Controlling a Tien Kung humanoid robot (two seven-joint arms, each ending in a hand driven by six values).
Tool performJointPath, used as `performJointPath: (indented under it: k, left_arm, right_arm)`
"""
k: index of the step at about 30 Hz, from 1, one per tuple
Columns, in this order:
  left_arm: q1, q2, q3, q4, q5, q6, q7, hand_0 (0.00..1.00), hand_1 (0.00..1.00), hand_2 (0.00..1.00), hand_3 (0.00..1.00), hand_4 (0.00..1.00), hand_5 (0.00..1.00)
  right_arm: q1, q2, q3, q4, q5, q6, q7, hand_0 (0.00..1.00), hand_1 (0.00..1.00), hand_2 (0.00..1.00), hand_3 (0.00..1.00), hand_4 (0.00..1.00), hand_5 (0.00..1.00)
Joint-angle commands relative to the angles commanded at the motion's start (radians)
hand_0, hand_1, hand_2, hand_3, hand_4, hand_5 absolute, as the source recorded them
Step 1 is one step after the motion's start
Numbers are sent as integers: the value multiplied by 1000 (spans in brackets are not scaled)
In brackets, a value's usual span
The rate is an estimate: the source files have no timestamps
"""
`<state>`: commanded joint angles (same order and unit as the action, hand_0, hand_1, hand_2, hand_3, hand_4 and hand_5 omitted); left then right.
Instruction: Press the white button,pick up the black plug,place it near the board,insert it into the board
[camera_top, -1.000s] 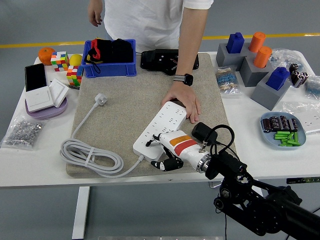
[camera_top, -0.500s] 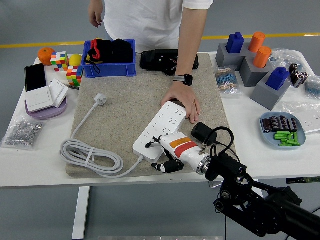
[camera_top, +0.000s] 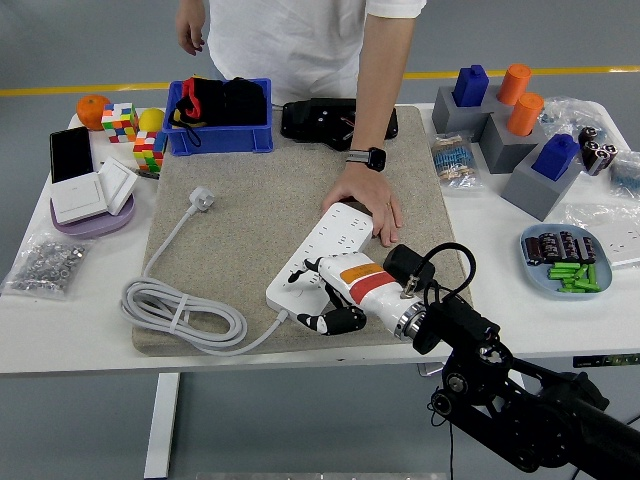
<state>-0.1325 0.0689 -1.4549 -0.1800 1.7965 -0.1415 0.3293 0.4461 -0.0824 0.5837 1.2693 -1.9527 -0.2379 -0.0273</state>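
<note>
Now the robot's right hand (camera_top: 335, 300) has crept up over the last second, so its white-and-orange shell overlaps the near end of the long white multi-socket power board (camera_top: 320, 255). Its dark fingers (camera_top: 335, 320) are curled downward at the board's near edge and hold nothing. My read is that step 1, the white button, is underway, and the button itself shows between the fingers. A person's hand (camera_top: 368, 205) presses flat on the board's far end, steadying it, and has not shifted. The black plug (camera_top: 318, 120), as best I can tell, lies on the beige felt mat (camera_top: 240, 200) right of the board, just beside the right hand. Left of the board, the white cable (camera_top: 180, 310) lies coiled with its white plug (camera_top: 203, 198) loose on the mat.
</note>
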Motion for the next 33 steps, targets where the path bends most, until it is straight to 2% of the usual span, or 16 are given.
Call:
performJointPath:
  k: [1, 6, 7, 12, 13, 18, 19, 24, 25, 30, 31, 33]
  left_arm:
    - [0, 0, -2, 0, 1, 0, 0, 689, 637, 613, 637, 562, 183]
    - [2, 0, -6, 0, 2, 2, -1, 689, 637, 613, 637, 562, 183]
    - [2, 1, -9, 0, 5, 2, -1, 690, 637, 613, 637, 561, 181]
    - [2, 0, -15, 0, 10, 3, -1, 690, 637, 613, 637, 561, 181]
    - [3, -1, -15, 0, 10, 3, -1, 689, 637, 613, 637, 561, 181]
    - [2, -5, -6, 0, -1, 3, -2, 689, 637, 613, 637, 561, 181]
    - [1, -5, -4, 0, -3, 3, -2, 690, 637, 613, 637, 562, 182]
    - [-1, -4, -2, 0, -3, 2, -4, 690, 637, 613, 637, 562, 182]
    - [-1, -4, -3, 0, -1, 2, -4, 689, 637, 613, 637, 562, 182]
    - [1, -1, -14, 0, 12, 3, -4, 689, 637, 613, 637, 562, 182]
    - [2, -1, -14, 0, 12, 3, -3, 689, 637, 613, 637, 562, 182]
    - [1, -1, -12, 0, 10, 2, -4, 689, 637, 613, 637, 562, 182]
  right_arm:
    - [-8, -5, 10, 21, 5, 0, 4, 172, 103, 135, 657, 796, 257]
    - [-60, -33, 76, 104, 39, 2, 28, 172, 103, 135, 657, 796, 257]
    - [-75, -41, 95, 117, 49, 3, 34, 506, 469, 465, 662, 832, 238]
    - [-138, -69, 204, 135, 67, -5, 65, 506, 469, 465, 662, 832, 238]
    - [-149, -72, 230, 129, 70, -6, 68, 705, 675, 636, 678, 849, 232]
    - [-180, -77, 301, 106, 88, -17, 83, 705, 675, 636, 678, 849, 232]
    - [-187, -76, 312, 102, 91, -20, 86, 821, 810, 776, 808, 883, 241]
    - [-216, -68, 350, 82, 95, -33, 93, 821, 810, 776, 808, 883, 241]
    - [-219, -67, 354, 79, 96, -34, 93, 848, 846, 815, 831, 934, 280]
    - [-228, -67, 358, 45, 92, -41, 86, 848, 846, 815, 831, 934, 280]
    - [-228, -66, 357, 36, 91, -42, 84, 846, 880, 821, 829, 922, 259]
    - [-228, -64, 356, 19, 93, -47, 82, 846, 880, 821, 829, 922, 259]
